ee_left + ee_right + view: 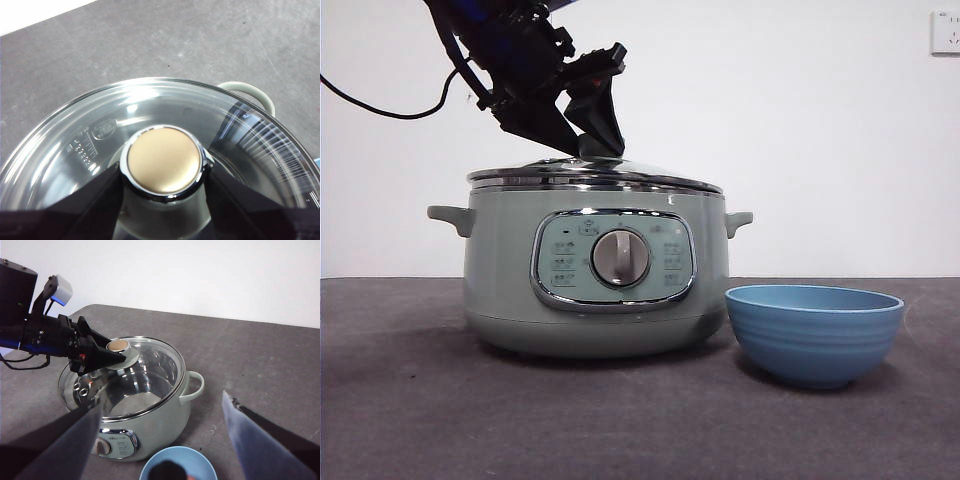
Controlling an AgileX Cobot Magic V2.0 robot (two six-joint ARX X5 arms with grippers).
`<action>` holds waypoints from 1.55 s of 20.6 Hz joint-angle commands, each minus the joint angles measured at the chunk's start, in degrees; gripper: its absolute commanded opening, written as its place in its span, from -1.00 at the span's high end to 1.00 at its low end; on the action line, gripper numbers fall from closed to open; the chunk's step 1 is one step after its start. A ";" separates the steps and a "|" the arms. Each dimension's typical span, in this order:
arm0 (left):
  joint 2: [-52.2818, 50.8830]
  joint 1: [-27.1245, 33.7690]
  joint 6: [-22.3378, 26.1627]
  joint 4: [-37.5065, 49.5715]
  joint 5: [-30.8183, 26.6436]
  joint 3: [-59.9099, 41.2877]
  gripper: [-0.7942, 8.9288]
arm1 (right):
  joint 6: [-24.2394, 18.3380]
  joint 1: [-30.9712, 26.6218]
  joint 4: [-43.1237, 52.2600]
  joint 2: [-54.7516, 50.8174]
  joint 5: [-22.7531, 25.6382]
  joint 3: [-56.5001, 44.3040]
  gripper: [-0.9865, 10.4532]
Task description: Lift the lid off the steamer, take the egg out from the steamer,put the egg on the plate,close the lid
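Dark grey table (410, 420) against white wall (800, 130); left gripper (582, 140) clasps the lid (595, 172) knob atop steamer (595, 290), frame centre; right gripper (160, 440) spread wide above blue plate (815, 332).

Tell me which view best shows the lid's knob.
Left wrist view: the knob fills the frame between the left gripper jaws. Right wrist view shows it small; in the front view that gripper hides most of it.
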 commanded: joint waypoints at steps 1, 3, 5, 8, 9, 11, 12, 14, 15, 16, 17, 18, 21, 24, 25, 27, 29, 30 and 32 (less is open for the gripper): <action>2.05 -0.98 1.29 2.75 -1.01 -0.70 0.85 | 0.55 0.07 0.20 0.02 0.02 0.07 0.11; 1.97 -1.51 1.29 4.17 -0.96 -0.70 0.85 | 0.55 0.07 0.17 0.02 0.07 0.07 0.11; 1.95 -1.79 1.29 4.52 -1.03 -0.70 0.85 | 0.55 0.07 0.17 0.02 0.09 0.07 0.11; 1.95 -2.49 2.67 4.31 -2.64 -0.70 0.85 | 0.55 0.07 0.17 0.02 0.11 0.07 0.11; 1.95 -2.64 3.13 4.26 -2.73 -0.70 0.85 | 0.52 0.07 0.20 0.02 0.11 0.07 0.11; 1.95 -2.64 3.52 3.65 -2.89 -0.70 0.85 | 0.55 0.07 0.20 0.02 0.09 0.07 0.11; 1.95 -2.64 3.52 2.91 -3.41 -0.70 0.85 | 0.55 0.07 0.20 0.02 0.09 0.07 0.11; 1.95 -2.51 3.76 -0.24 -3.74 -0.70 0.85 | 0.55 0.07 0.17 0.02 0.09 0.07 0.11; 1.95 -2.27 4.13 -2.12 -3.72 -0.70 0.85 | 0.55 0.07 0.20 0.02 0.09 0.07 0.11; 1.95 -2.05 4.26 -3.52 -3.72 -0.70 0.84 | 0.52 0.07 0.20 0.02 0.09 0.07 0.11; 1.95 -1.84 4.31 -4.81 -3.69 -0.70 0.84 | 0.52 0.07 0.22 0.02 0.09 0.07 0.11; 1.95 -1.77 4.28 -5.40 -3.69 -0.70 0.84 | 0.50 0.07 0.20 0.02 0.07 0.07 0.11; 1.95 -1.73 4.24 -6.08 -3.37 -0.70 0.82 | 0.50 0.07 0.22 0.02 0.04 0.07 0.11; 1.95 -1.68 4.13 -7.23 -3.34 -0.70 0.54 | 0.50 0.07 0.15 0.02 0.00 0.07 0.11; 1.95 -1.68 4.02 -7.78 -3.34 -0.70 0.34 | 0.50 0.07 0.15 0.02 -0.02 0.07 0.11; 1.95 -1.68 4.02 -8.37 -3.34 -0.70 -0.02 | 0.52 0.07 0.13 0.02 -0.04 0.07 0.11; 1.68 -1.68 4.02 -8.92 -3.37 -0.70 -0.21 | 0.50 0.07 0.13 0.02 -0.04 0.07 0.11; 1.55 -1.68 4.02 -9.05 -3.41 -0.70 -0.21 | 0.50 0.07 0.13 0.02 -0.04 0.07 0.11; 1.01 -1.51 4.02 -9.11 -3.52 -0.70 -0.21 | 0.50 0.07 0.13 0.02 -0.04 0.07 0.11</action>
